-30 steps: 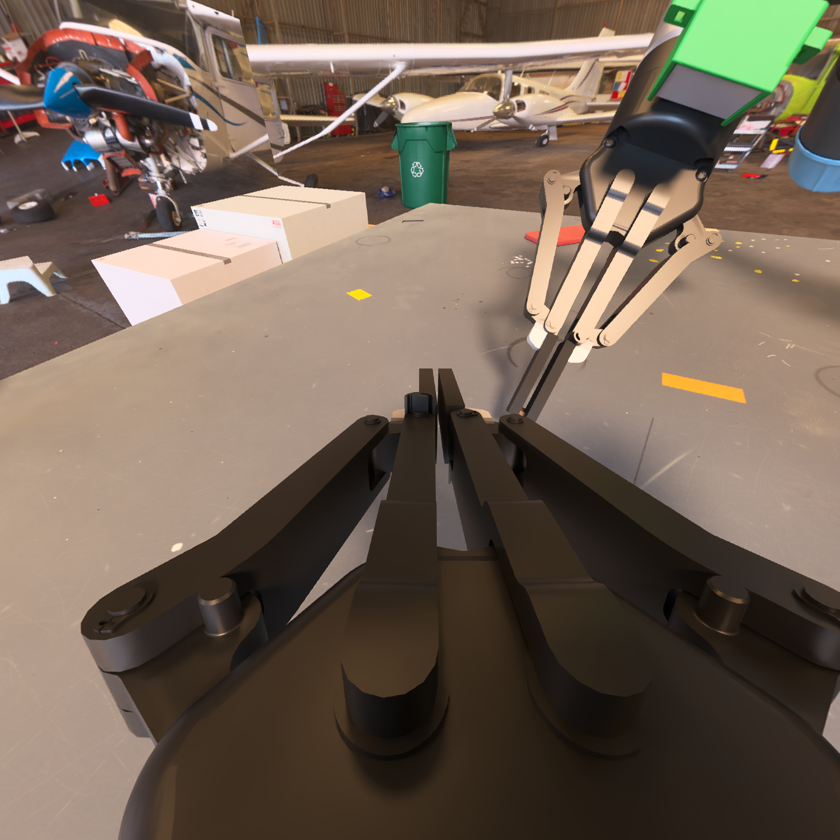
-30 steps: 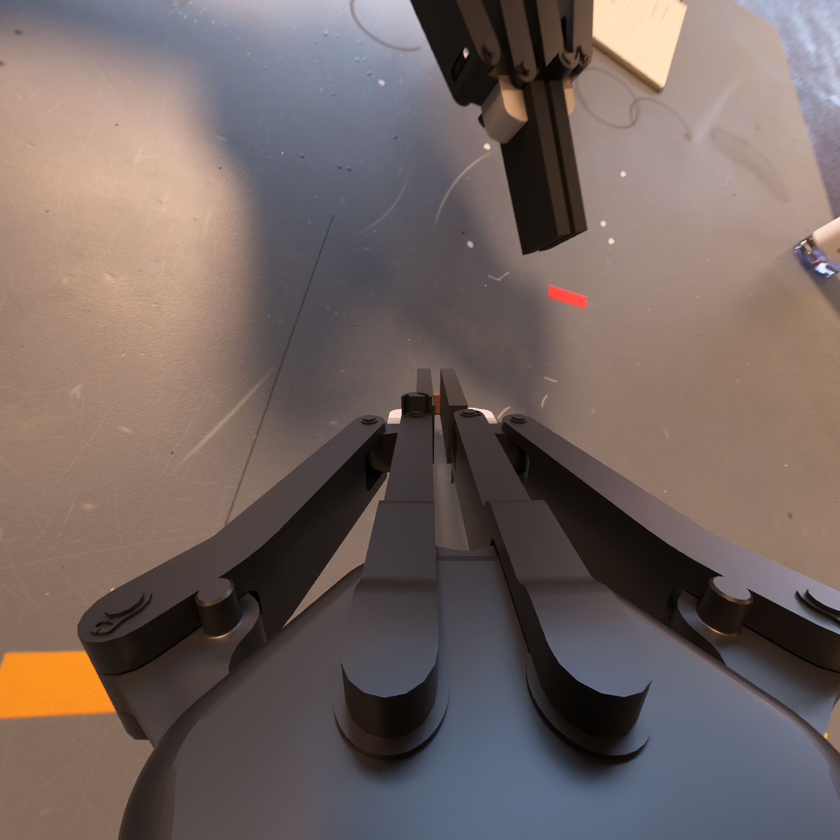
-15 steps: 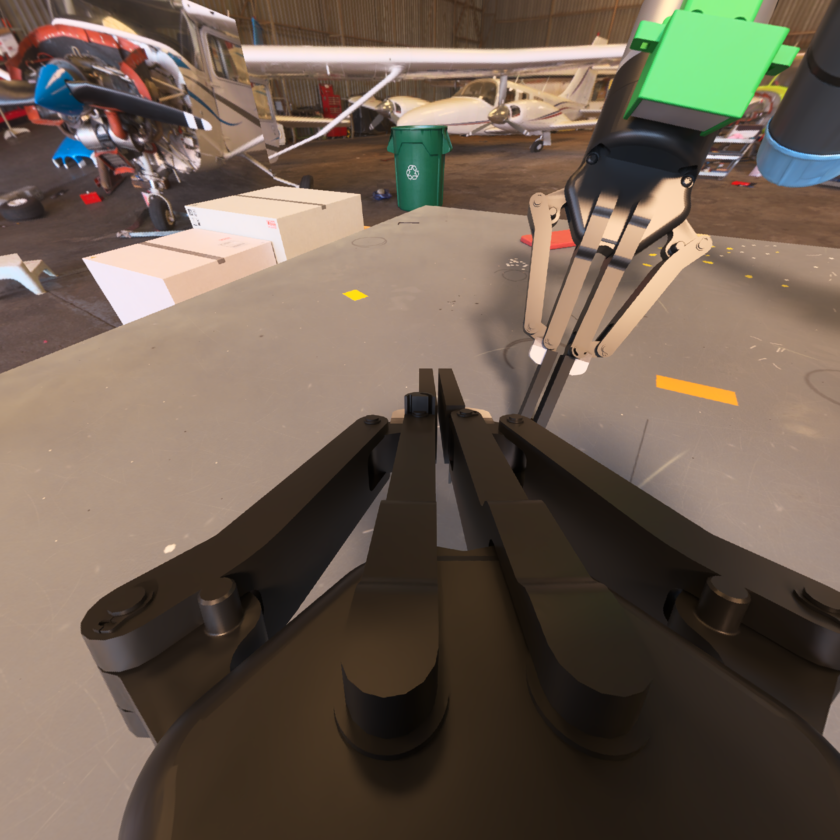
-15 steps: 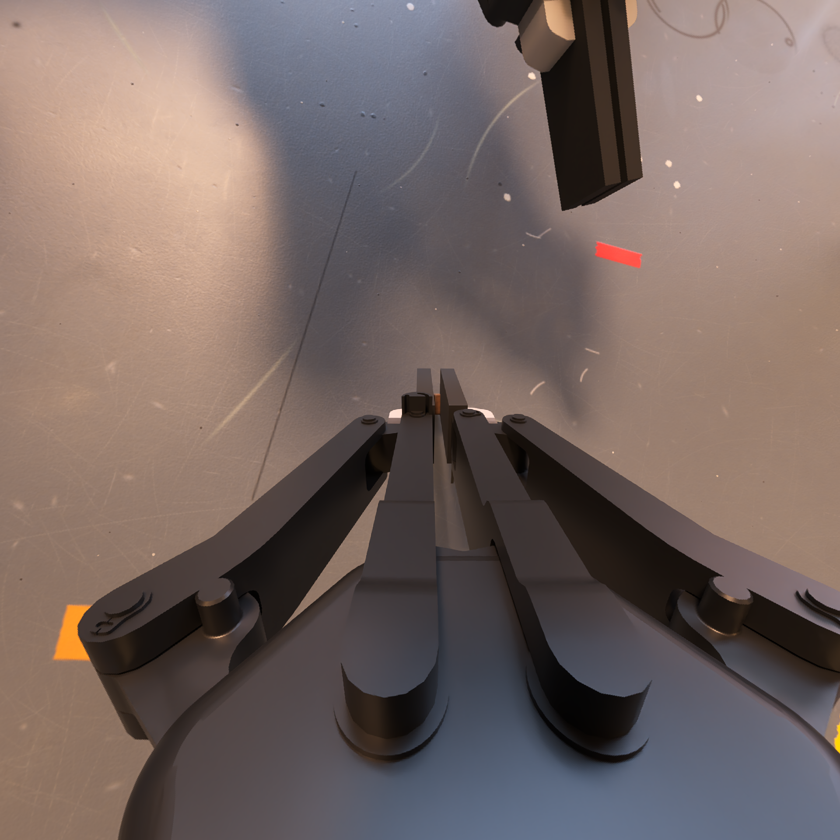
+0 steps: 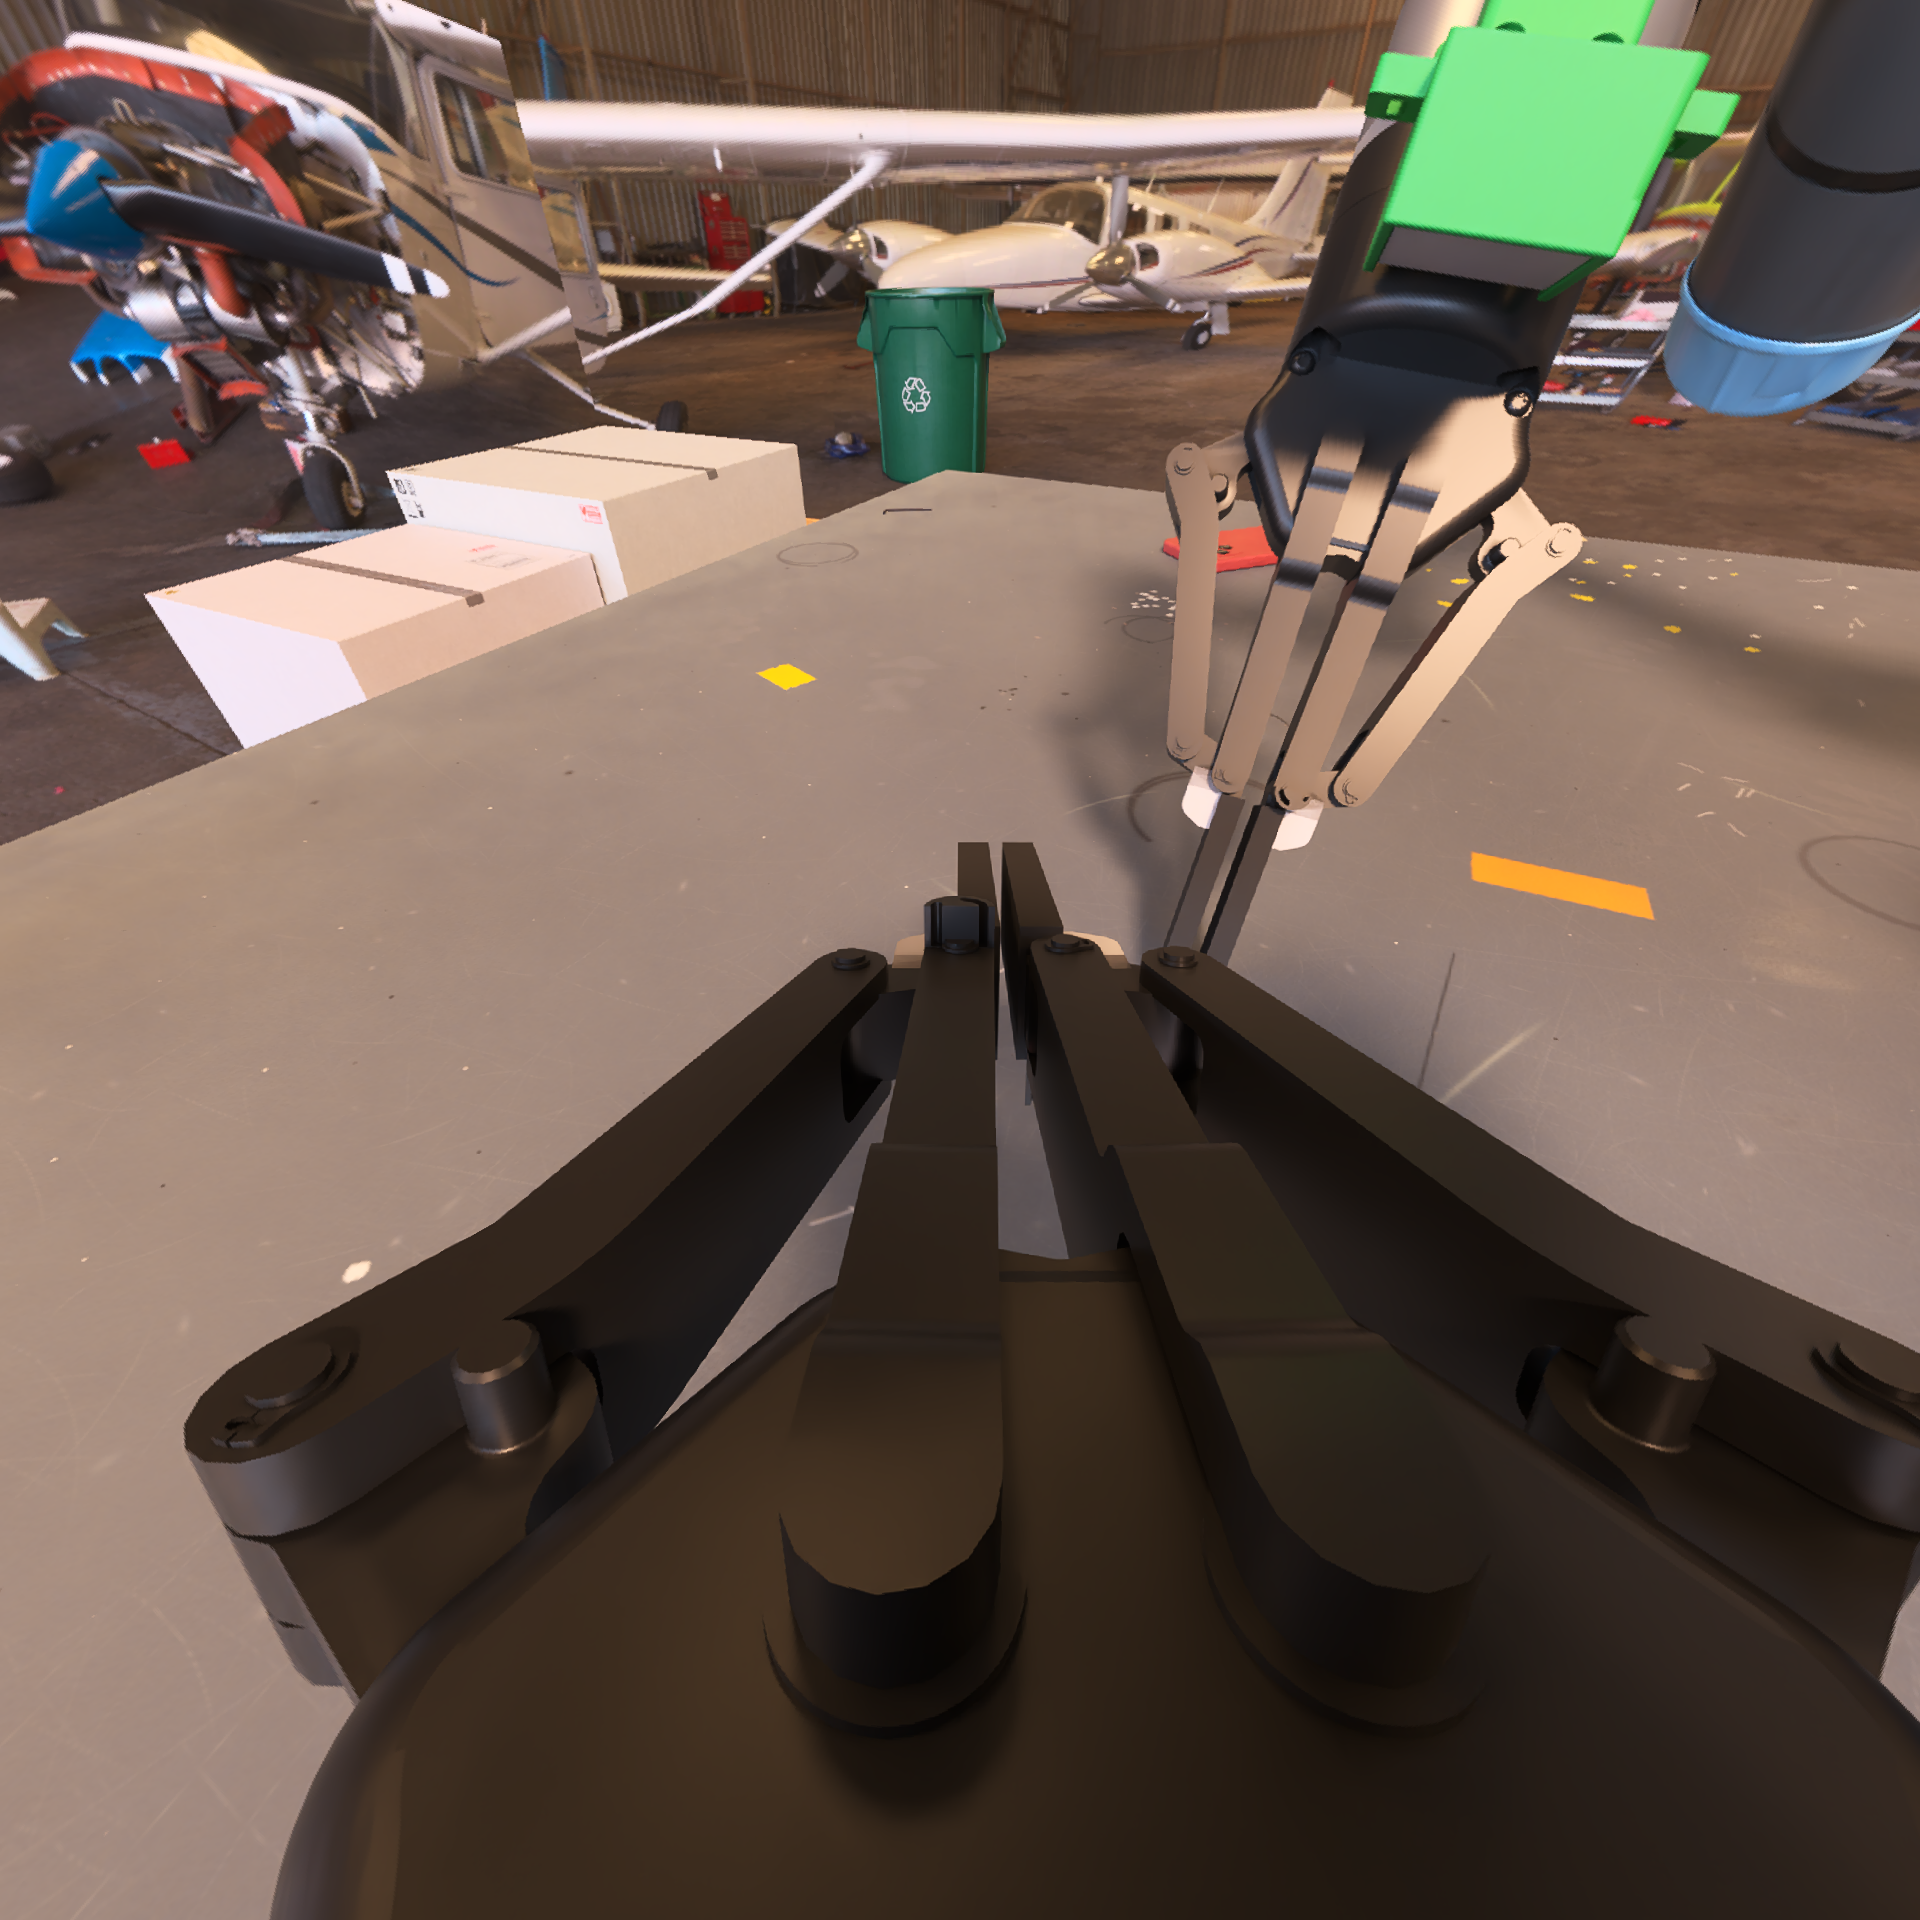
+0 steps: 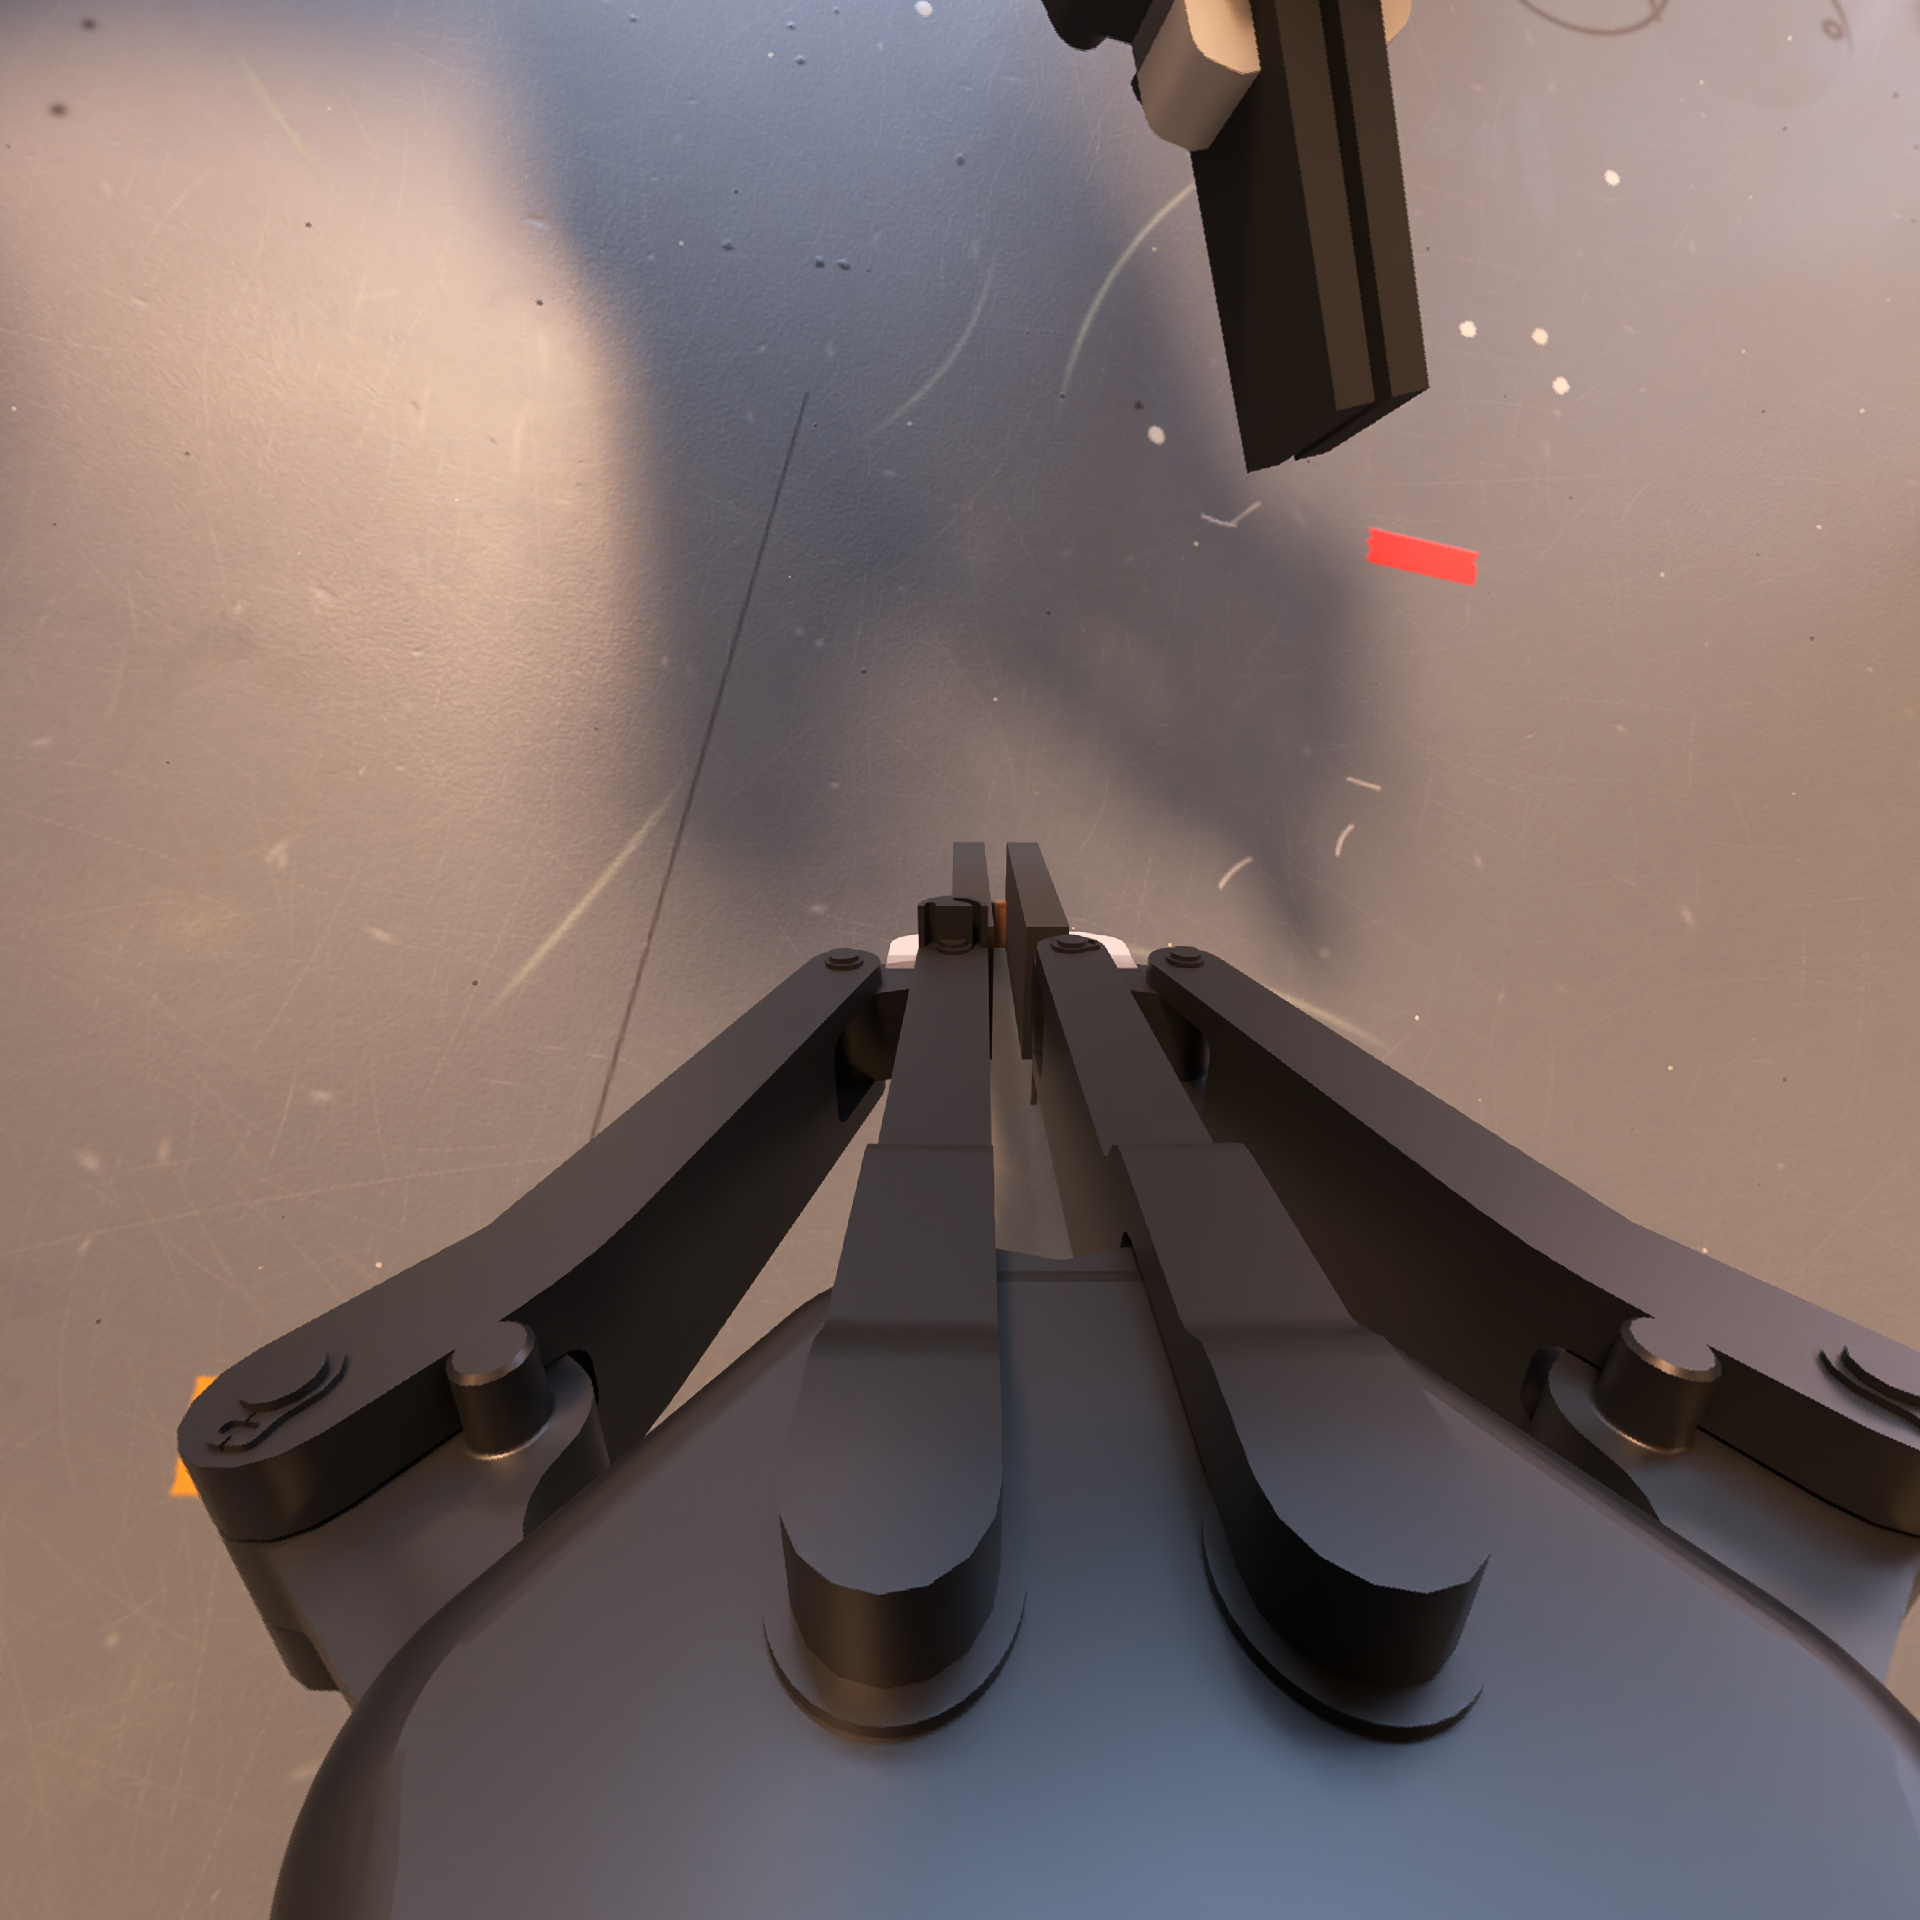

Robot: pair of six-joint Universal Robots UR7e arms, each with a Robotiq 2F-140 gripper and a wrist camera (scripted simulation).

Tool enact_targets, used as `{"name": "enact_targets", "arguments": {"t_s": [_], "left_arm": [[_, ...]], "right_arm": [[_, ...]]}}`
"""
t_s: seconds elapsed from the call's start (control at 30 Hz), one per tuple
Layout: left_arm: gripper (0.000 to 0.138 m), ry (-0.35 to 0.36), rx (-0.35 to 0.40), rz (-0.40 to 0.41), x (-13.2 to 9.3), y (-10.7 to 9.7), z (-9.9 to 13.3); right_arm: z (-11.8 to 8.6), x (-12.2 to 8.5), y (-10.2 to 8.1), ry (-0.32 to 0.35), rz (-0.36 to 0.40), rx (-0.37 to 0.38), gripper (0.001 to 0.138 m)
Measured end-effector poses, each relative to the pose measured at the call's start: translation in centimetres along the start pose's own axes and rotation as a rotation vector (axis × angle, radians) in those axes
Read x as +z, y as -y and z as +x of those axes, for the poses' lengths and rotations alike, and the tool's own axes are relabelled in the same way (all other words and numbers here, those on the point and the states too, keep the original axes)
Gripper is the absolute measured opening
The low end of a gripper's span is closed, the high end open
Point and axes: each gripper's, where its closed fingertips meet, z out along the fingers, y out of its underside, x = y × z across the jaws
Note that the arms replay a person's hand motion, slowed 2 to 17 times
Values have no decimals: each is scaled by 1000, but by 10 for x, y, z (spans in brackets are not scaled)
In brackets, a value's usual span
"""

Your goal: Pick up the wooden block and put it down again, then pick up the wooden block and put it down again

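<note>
Two grippers were in view, and both had their fingers drawn together. The left gripper (image 5: pixel 995 862) was clenched on nothing that we could see: only a thin dark slit showed between its fingers. The right gripper (image 6: pixel 995 862) was pinched just as narrowly, but a small orange-brown sliver sat in the slit, just behind the tips. We took that sliver to be the wooden block (image 6: pixel 1001 914), grasped by the right gripper and off the counter (image 5: pixel 520 987).

So little of the wooden block showed that we could not tell its long axis or how far it reached down between the fingers. In the left wrist view, the left gripper's own linkage hid the right gripper's fingertips, so that view gave no second look at it.

The relation that mattered was plain enough: the wooden block lay inside the right gripper's fingers, not ahead of them or beside them. The right arm was therefore the one placed to act. The left gripper hung nearby, ahead and to the right in the right wrist view, above a strip of red tape (image 6: pixel 1421 556).

The right gripper pointed steeply down at bare counter, well in from every edge we could see, with the far edge near a green bin (image 5: pixel 928 379). We judged that a put-down was the step in hand. It would call for a straight descent along the fingers before they were released. With so narrow a pinch, we thought the wooden block might slip or tip on release.
</note>
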Motion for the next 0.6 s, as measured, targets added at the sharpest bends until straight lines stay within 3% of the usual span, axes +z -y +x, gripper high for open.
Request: {"name": "enact_targets", "arguments": {"t_s": [0.1, 0.33, 0.6], "left_arm": [[4, -8, -1, 1, 0, 0, 1], [4, -31, -11, 6, 1, 1, 5], [4, -60, -32, 20, 0, 2, 8]], "right_arm": [[0, 0, 0, 4, 5, 7, 6], [-3, 1, -2, 27, 15, 22, 25], [-2, -3, 3, 52, 61, 44, 29]]}}
